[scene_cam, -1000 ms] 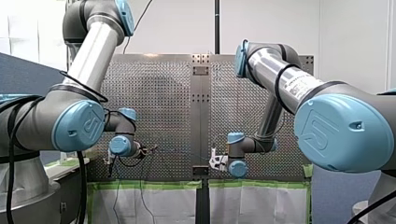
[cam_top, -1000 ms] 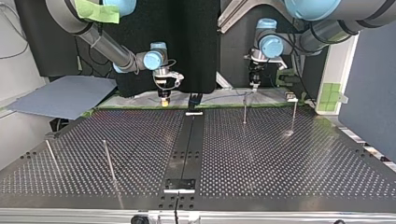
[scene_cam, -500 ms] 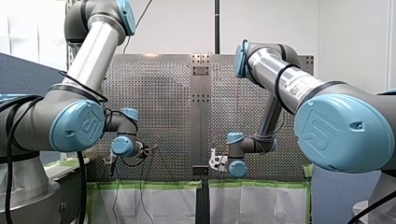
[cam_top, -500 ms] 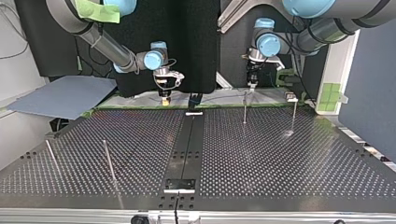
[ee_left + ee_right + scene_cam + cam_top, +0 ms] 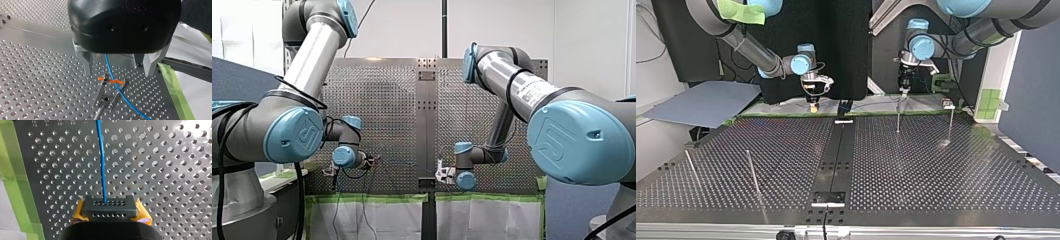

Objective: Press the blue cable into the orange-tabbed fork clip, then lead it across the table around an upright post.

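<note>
my left arm (image 5: 312, 55) and my right arm (image 5: 517, 85) are showing silver tubes, grey joints, pale blue caps, black cables. my left claw (image 5: 118, 73) is wearing a black housing and metal fingers (image 5: 88, 62); my right claw (image 5: 110, 207), yellow pads (image 5: 142, 213).

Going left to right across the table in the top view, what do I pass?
First post → second post → my right gripper → third post → fourth post → green tape squares.

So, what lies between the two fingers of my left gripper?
In the left wrist view, the cable runs between the left gripper's open fingers, crossing the clip's orange tabs; otherwise only table.
</note>
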